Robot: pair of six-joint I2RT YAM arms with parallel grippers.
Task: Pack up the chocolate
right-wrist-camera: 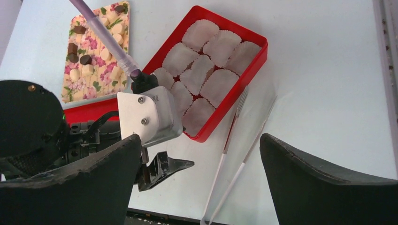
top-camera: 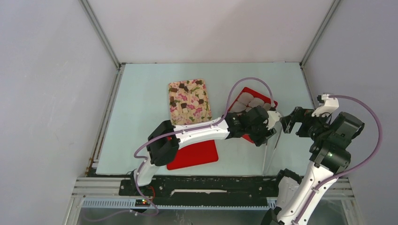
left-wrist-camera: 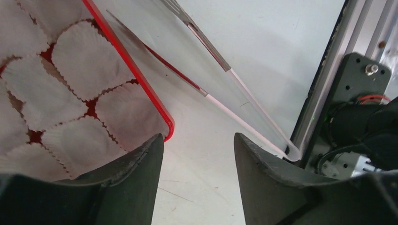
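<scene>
The chocolate (top-camera: 184, 105), dark brown and pale tan lumps, lies on a floral cloth (top-camera: 189, 101) at mid-table; it also shows in the right wrist view (right-wrist-camera: 85, 59). A red box (top-camera: 272, 101) lined with empty crinkled paper cups (right-wrist-camera: 206, 65) sits to the cloth's right. Metal tongs (top-camera: 272, 145) with white handles lie on the table by the box's near corner. My left gripper (top-camera: 270, 125) is open and empty, low over the table between the box corner (left-wrist-camera: 166, 126) and the tongs (left-wrist-camera: 234, 79). My right gripper (top-camera: 287, 121) is open and empty, above the tongs (right-wrist-camera: 234, 154).
A flat red lid (top-camera: 193, 154) lies near the front edge, under the left arm. The left arm reaches across to the right, close to the right gripper. Grey walls enclose the table; a metal rail (left-wrist-camera: 328, 70) runs along its edge.
</scene>
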